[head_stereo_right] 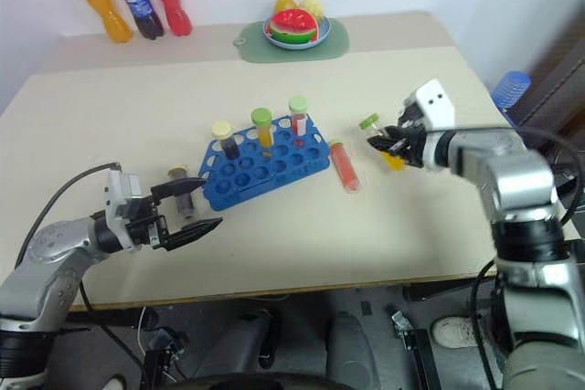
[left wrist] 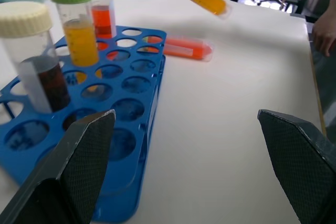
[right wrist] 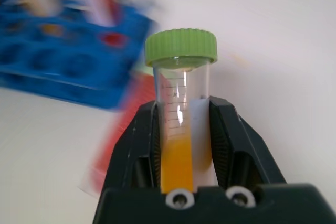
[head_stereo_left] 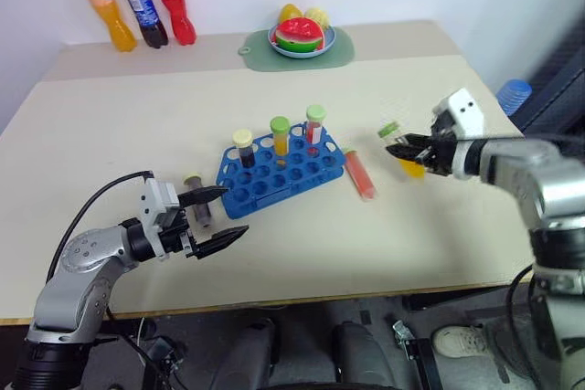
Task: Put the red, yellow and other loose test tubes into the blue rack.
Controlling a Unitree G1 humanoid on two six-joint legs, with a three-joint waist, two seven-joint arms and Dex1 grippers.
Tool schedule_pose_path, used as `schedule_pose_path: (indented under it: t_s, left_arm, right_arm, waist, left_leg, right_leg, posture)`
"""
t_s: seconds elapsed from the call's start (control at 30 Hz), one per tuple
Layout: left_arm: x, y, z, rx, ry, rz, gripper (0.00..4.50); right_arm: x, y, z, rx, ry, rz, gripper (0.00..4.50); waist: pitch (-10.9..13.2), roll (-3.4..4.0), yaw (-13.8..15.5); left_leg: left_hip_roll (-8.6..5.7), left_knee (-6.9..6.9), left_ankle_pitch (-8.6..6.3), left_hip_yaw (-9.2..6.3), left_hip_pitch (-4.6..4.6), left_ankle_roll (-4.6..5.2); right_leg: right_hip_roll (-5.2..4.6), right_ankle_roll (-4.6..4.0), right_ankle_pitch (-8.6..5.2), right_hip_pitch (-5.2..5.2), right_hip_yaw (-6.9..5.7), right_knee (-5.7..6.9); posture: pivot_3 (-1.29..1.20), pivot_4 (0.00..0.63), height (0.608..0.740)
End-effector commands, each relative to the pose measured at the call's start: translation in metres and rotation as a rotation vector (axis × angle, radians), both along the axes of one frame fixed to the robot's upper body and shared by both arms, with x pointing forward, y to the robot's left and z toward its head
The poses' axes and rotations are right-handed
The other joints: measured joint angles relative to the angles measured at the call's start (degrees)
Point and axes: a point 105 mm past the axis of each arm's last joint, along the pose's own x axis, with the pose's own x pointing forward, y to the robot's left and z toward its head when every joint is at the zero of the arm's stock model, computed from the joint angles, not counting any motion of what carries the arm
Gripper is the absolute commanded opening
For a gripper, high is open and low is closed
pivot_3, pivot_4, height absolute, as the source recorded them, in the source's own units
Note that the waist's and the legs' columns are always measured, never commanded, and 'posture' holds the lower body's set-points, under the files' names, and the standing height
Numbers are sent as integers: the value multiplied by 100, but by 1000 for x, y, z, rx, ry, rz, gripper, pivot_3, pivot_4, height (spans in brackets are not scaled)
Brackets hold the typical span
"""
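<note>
Right hand [right wrist: 184,129] clamps the yellow tube [right wrist: 181,103] — raised beside the blue rack [head_stereo_left: 279,171].

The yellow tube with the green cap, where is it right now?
The yellow tube is held off the table in the right gripper, on the robot's right, just beyond the red tube that lies beside the blue rack.

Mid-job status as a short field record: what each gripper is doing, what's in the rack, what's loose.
right gripper: shut on yellow tube, green cap, lifted above the table
left gripper: open, empty, near the rack's left end
blue rack: three capped tubes upright in its back row: dark, yellow, red
loose: orange-red tube lying right of the rack; dark tube lying left of it
table: tan
</note>
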Motion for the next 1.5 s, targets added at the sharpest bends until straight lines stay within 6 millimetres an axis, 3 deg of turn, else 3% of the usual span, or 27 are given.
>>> schedule_pose_path:
  t_s: [0.03, 0.2, 0.37, 0.5, 0.6, 0.8, 0.9, 1.13, 1.5]
  left_arm:
    - [0, -4, 5, 3, -21, -15, 4500]
    - [0, -8, 6, -2, -21, -17, 4500]
    - [-5, -6, 4, -3, -16, -1, 4500]
    - [-8, -6, 2, -6, -9, 13, 4500]
    - [-11, -5, 1, -5, -7, 26, 4500]
    - [-13, -3, 0, -5, -4, 47, 4500]
    - [-13, -3, -1, -8, -3, 49, 4500]
    - [-7, -6, 0, -14, -9, 44, 4500]
    - [-9, -7, 1, -21, -10, 45, 4500]
  right_arm:
    - [1, 2, -5, -4, 152, 11, 801]
    - [16, -3, -32, -77, 287, -15, 801]
    - [32, -3, -42, -106, 316, -23, 801]
    - [41, -8, -46, -132, 317, -47, 2664]
    - [47, -12, -37, -180, 275, -65, 4096]
    - [43, 8, 19, -81, 183, -6, 4096]
    - [27, 24, 27, -34, 213, 55, 4096]
    - [4, 53, 12, 38, 298, 101, 4096]
    - [4, 74, -22, 80, 359, 49, 4096]
  waist:
    - [0, 0, -51]
    - [0, 0, -77]
    - [0, 0, -78]
    - [0, 0, -82]
    - [0, 0, -61]
    - [5, 8, -64]
    - [4, 8, -66]
    - [3, 6, -46]
    - [3, 6, -64]
  left_leg:
    - [0, -1, 0, 0, 0, 0]
    - [0, 1, 0, 4, -3, 0]
    - [-2, 4, 1, 6, -8, 0]
    - [-1, 2, 1, 6, -8, -1]
    - [-2, 6, 1, 5, -7, -1]
    - [-7, 3, 1, 5, -13, -1]
    - [-3, 2, 1, 2, -23, -2]
    - [-4, 6, 0, 1, -24, -1]
    - [-4, 6, 1, 1, -25, -2]
  right_leg:
    - [0, 0, 0, 0, 0, 0]
    - [-1, 1, 0, 0, -1, -3]
    - [0, 2, 1, -6, 0, 0]
    - [2, 2, 1, -7, 0, 0]
    - [3, 2, 2, -4, 0, 0]
    - [1, 2, 2, -14, 0, 3]
    - [1, 2, 1, -24, 0, 4]
    - [-2, 2, 1, -21, 0, 4]
    - [-1, 2, 2, -23, 0, 6]
  posture:
    - [0, 150, 740]
    - [0, 150, 740]
    - [0, 150, 740]
    - [0, 150, 740]
    - [0, 150, 740]
    - [0, 150, 740]
    - [0, 150, 740]
    - [0, 150, 740]
    - [0, 150, 740]
